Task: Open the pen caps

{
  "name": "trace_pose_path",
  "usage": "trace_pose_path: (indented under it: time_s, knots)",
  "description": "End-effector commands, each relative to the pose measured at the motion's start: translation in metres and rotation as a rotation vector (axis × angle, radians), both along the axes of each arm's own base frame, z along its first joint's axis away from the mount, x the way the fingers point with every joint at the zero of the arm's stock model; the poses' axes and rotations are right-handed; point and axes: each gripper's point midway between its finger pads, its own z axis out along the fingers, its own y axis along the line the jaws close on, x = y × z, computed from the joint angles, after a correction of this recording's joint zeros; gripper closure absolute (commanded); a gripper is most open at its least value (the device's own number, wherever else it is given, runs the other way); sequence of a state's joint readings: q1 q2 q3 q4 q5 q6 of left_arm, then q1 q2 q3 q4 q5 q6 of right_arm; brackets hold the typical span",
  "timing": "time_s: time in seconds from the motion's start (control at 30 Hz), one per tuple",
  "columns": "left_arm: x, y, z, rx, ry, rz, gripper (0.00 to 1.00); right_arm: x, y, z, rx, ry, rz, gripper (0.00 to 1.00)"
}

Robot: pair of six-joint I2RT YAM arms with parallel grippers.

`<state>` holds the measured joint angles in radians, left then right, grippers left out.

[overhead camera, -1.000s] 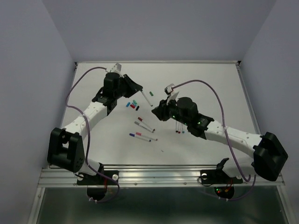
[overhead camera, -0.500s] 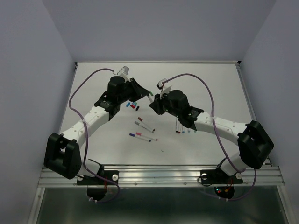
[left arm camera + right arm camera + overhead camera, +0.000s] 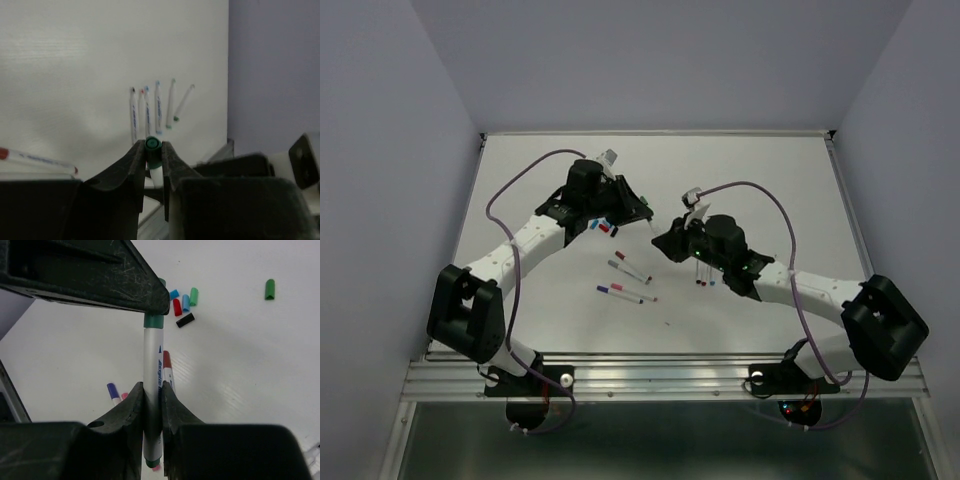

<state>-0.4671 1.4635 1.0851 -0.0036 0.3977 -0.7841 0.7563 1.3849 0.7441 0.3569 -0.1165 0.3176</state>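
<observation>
Toward the near edge of the table (image 3: 770, 180), around its middle, lie four capped pens (image 3: 620, 292), with uncapped pens (image 3: 150, 107) in a row half under the right arm. Farther in, at mid-table, the right gripper (image 3: 152, 390) is pinched narrow on a white barrel (image 3: 151, 355). The left gripper (image 3: 153, 152) meets it and is clamped on the green cap (image 3: 153, 321) seated on that barrel's end. Just beyond lie the loose caps (image 3: 182, 305), blue, green, red and black, in a cluster. A lone green cap (image 3: 269, 289) lies apart from them.

White table (image 3: 770, 165) enclosed by pale lavender walls (image 3: 380, 150).
</observation>
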Motion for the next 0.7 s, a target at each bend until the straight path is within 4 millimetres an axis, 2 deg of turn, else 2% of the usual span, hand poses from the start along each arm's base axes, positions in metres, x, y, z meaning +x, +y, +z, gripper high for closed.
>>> trace_pose_path:
  time_s: [0.0, 0.03, 0.07, 0.1, 0.27, 0.33, 0.4, 0.43, 0.57, 0.6, 0.63, 0.67]
  knots:
    - [0.107, 0.080, 0.077, 0.011, -0.307, 0.361, 1.00, -0.093, -0.010, -0.063, 0.029, 0.325, 0.172, 0.99]
    - [0.110, 0.080, 0.078, 0.011, -0.309, 0.366, 1.00, -0.098, -0.013, -0.064, 0.039, 0.333, 0.174, 0.99]
    - [0.117, 0.089, 0.079, 0.018, -0.313, 0.390, 1.00, -0.103, -0.020, -0.072, 0.036, 0.353, 0.161, 0.99]
    - [0.119, 0.093, 0.079, 0.023, -0.314, 0.395, 1.00, -0.105, -0.021, -0.071, 0.044, 0.355, 0.154, 0.99]
    - [0.124, 0.114, 0.061, 0.064, -0.277, 0.435, 1.00, -0.093, -0.037, -0.069, -0.002, 0.321, 0.052, 0.99]
    - [0.121, 0.117, 0.043, 0.084, -0.242, 0.427, 1.00, -0.083, -0.040, -0.061, -0.006, 0.292, 0.002, 0.99]
    - [0.113, 0.118, 0.015, 0.118, -0.174, 0.413, 1.00, -0.064, -0.054, -0.067, -0.047, 0.284, -0.111, 0.99]
    - [0.108, 0.120, 0.001, 0.142, -0.133, 0.408, 1.00, -0.047, -0.067, -0.068, -0.071, 0.274, -0.222, 0.99]
    - [0.087, 0.124, -0.051, 0.209, -0.011, 0.386, 1.00, -0.016, -0.098, -0.076, -0.167, 0.260, -0.443, 0.99]
    - [0.080, 0.126, -0.067, 0.231, 0.024, 0.377, 1.00, -0.012, -0.102, -0.078, -0.187, 0.258, -0.475, 0.99]
    - [0.078, 0.128, -0.073, 0.248, 0.034, 0.384, 1.00, -0.009, -0.106, -0.081, -0.209, 0.258, -0.502, 0.99]
    - [0.069, 0.132, -0.088, 0.284, 0.084, 0.378, 1.00, -0.002, -0.117, -0.081, -0.244, 0.255, -0.558, 0.99]
